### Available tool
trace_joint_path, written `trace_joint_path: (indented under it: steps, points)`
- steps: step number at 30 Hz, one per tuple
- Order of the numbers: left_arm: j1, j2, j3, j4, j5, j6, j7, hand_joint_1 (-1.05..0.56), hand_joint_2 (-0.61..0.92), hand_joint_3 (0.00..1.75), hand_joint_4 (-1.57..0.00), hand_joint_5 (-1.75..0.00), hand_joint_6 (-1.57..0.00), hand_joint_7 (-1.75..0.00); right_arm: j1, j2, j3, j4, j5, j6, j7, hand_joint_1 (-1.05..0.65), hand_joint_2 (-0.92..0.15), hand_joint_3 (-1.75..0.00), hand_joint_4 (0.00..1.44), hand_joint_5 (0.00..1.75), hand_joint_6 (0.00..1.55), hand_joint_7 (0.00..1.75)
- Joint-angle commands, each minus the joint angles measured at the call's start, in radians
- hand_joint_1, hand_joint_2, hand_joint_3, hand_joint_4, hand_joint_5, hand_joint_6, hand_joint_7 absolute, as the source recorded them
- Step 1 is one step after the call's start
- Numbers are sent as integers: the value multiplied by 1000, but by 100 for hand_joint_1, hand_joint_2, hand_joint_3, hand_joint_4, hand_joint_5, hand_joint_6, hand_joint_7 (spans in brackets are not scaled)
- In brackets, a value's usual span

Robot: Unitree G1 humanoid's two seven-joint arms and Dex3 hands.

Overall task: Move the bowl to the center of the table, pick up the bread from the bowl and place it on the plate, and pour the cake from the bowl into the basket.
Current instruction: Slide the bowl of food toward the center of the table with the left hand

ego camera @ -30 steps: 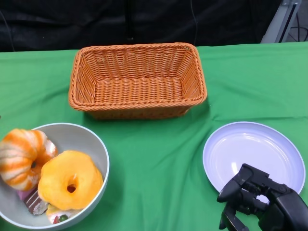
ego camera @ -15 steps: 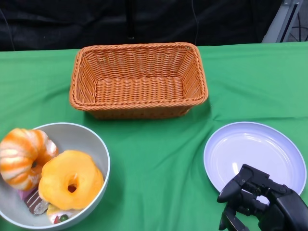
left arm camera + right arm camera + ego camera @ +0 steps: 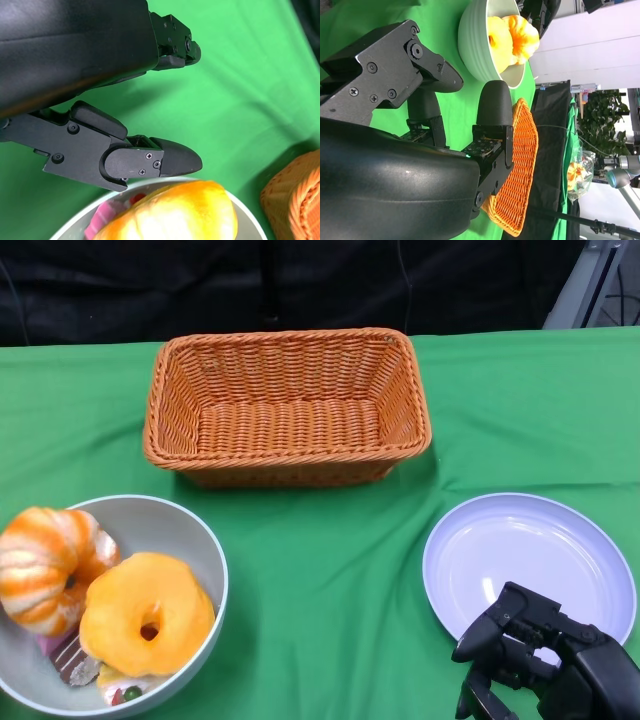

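Observation:
The grey bowl [image 3: 165, 525] sits at the table's near left. It holds a striped orange-and-white bread [image 3: 45, 565], a yellow ring-shaped bread [image 3: 145, 625] and cake pieces [image 3: 75, 660] underneath. A pale plate [image 3: 530, 555] lies empty at the near right. My right hand [image 3: 545, 660] hovers at the plate's near edge, fingers apart and holding nothing. The head view does not show my left hand. In the left wrist view that hand [image 3: 90, 75] is beside the bowl's rim [image 3: 80, 217], its fingers [image 3: 150, 157] spread and empty, close to a bread [image 3: 175, 215].
An empty wicker basket [image 3: 285, 340] stands at the back centre on the green cloth. Bare cloth lies between bowl and plate. The right wrist view shows the bowl [image 3: 475, 45] and the basket [image 3: 520, 170] beyond my right hand [image 3: 420, 150].

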Motion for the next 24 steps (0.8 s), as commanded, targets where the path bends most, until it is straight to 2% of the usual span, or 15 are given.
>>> trace_joint_path:
  steps: [1,10,24]
  points:
    - [-37,2,13,8,-23,74,-41,-76,92,42,-6,-1,-7,0,7,-5,-9,-11,4,-5,-4,-1,-44,-116,60,163,51,139]
    - [-59,2,68,-8,-113,222,-188,-73,92,37,0,0,0,0,3,-2,-7,-5,3,-14,-2,-2,-44,-116,60,163,51,139]
    - [-57,-12,42,-72,-129,385,-320,-73,92,40,0,0,0,0,3,-4,-8,2,7,-31,5,-1,-44,-117,62,163,51,139]
